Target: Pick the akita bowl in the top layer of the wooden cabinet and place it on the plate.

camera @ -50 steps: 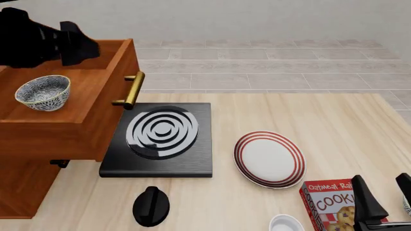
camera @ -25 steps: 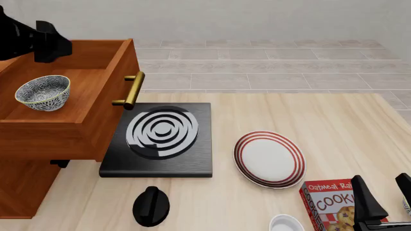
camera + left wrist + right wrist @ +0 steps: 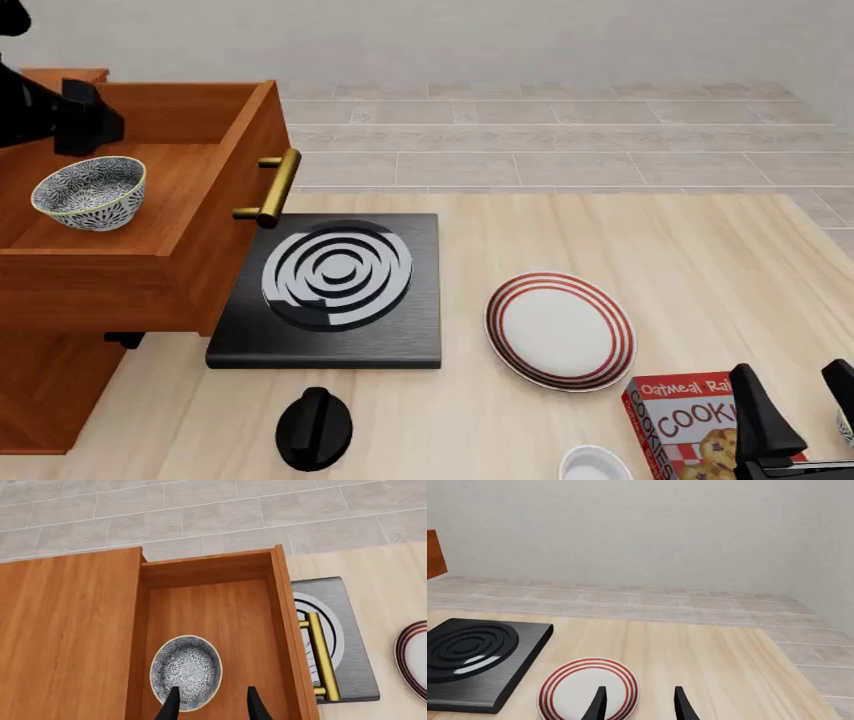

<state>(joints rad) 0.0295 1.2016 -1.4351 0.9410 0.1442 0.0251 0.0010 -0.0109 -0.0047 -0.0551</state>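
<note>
The akita bowl (image 3: 186,671) sits in the pulled-out top layer (image 3: 220,610) of the wooden cabinet (image 3: 67,635), directly below the left gripper (image 3: 212,705), whose fingers are spread with nothing between them. It looks like glazed ceramic, stiff, light, slick and chippable, so pinching its thin rim wall seems the best hold. The right gripper (image 3: 639,705), also spread and empty, hangs just short of the smooth red-ringed plate (image 3: 589,694).
</note>
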